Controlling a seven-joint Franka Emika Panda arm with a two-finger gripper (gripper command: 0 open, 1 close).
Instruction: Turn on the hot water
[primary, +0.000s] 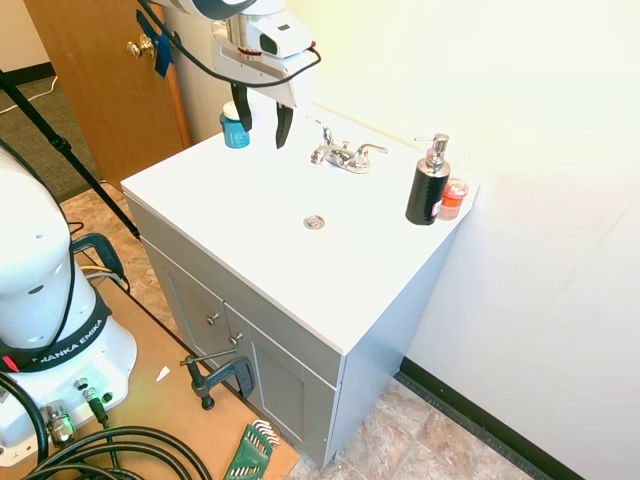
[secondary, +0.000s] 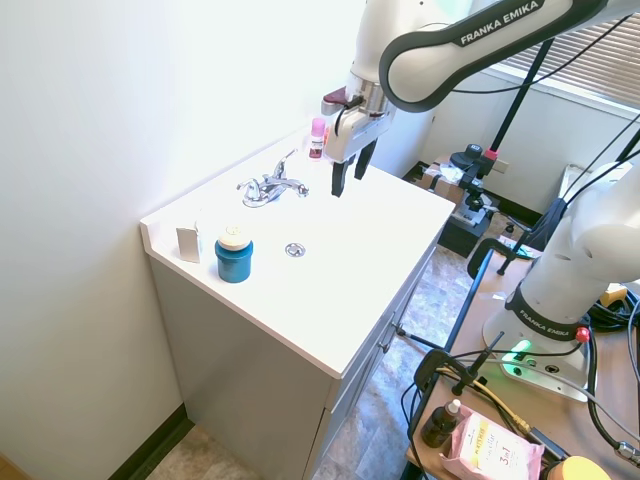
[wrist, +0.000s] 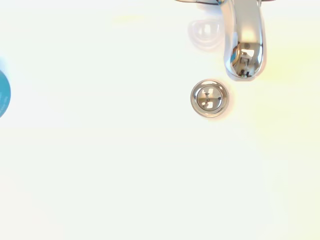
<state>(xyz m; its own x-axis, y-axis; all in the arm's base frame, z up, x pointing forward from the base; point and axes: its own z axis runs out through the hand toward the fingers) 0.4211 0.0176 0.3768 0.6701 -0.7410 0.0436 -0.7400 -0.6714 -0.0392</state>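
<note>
The low chrome faucet (primary: 345, 156) sits at the back of the white sink top (primary: 230, 200), with no water running. Its hot-water control is the left-hand chrome lever (primary: 326, 137), standing fairly upright; the matching right-hand lever (primary: 371, 150) reaches out sideways. My gripper (primary: 263, 120) hangs open and empty above the basin, left of the faucet and apart from both levers. From the other side the gripper (secondary: 350, 172) shows just past the faucet (secondary: 272, 186). The wrist view holds the spout (wrist: 243, 45) and the drain (wrist: 209, 98).
A blue jar with a white lid (primary: 235, 128) stands left of the faucet, behind my gripper. The black soap pump bottle (primary: 428, 185) and a small pink-orange container (primary: 455, 197) occupy the right rear corner. The drain (primary: 314, 222) lies mid-basin. A wooden door (primary: 100, 70) stands beyond.
</note>
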